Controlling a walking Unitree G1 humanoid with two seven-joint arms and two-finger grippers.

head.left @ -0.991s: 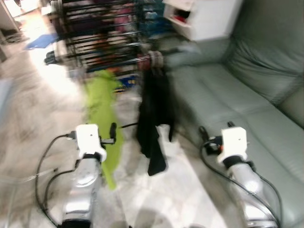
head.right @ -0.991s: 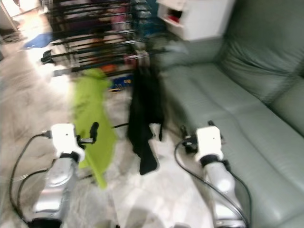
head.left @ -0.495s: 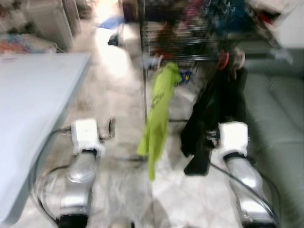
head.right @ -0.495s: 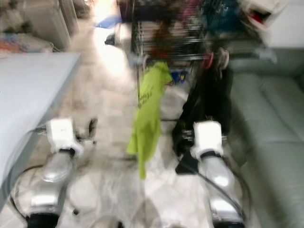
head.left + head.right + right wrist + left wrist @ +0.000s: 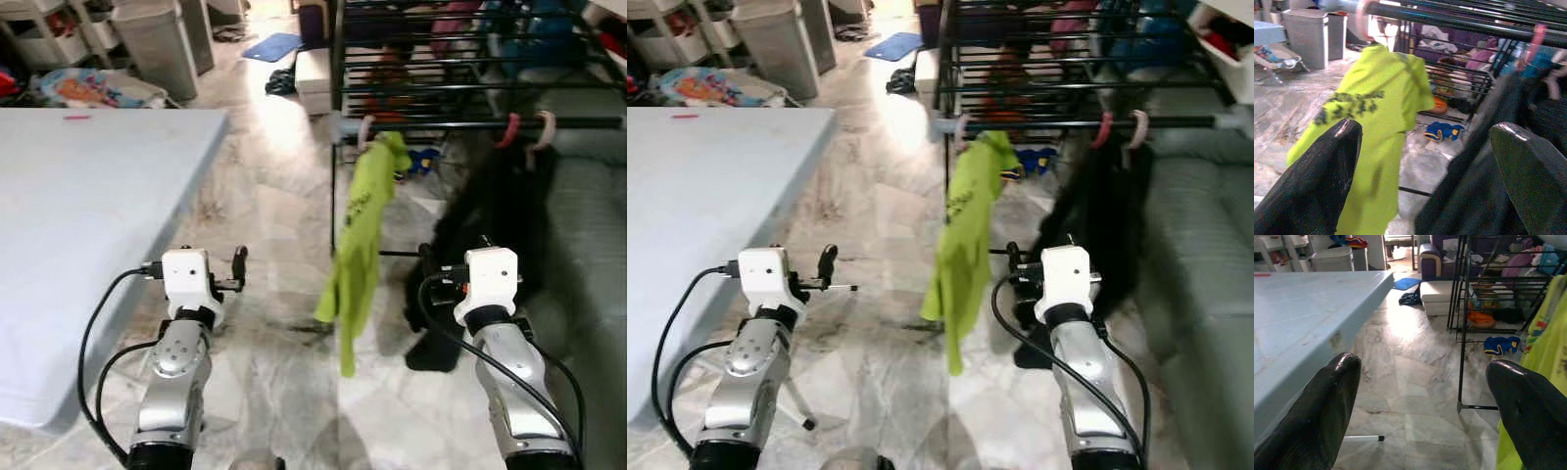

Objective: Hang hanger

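Right, both arms are up in front of me and neither carries anything: the left gripper [image 5: 1420, 396] has its fingers spread wide with only floor between them, and the right gripper [image 5: 1425, 171] is likewise agape, pointing at the dark clothes beside the lime-green shirt [image 5: 358, 245]. That shirt hangs from a pale pink hanger [image 5: 364, 129] hooked on the black rail of the drying rack [image 5: 460, 88]; dark clothes [image 5: 485, 211] hang beside it on two more pink hangers [image 5: 524, 127]. The white table [image 5: 78, 225] sits close by my left arm. I judge the hanging itself looks done, or another hanger must be fetched. My worry: swinging the right arm forward could snag the dark cloth and drag a hanger off the rail, and turning left could clip the table edge
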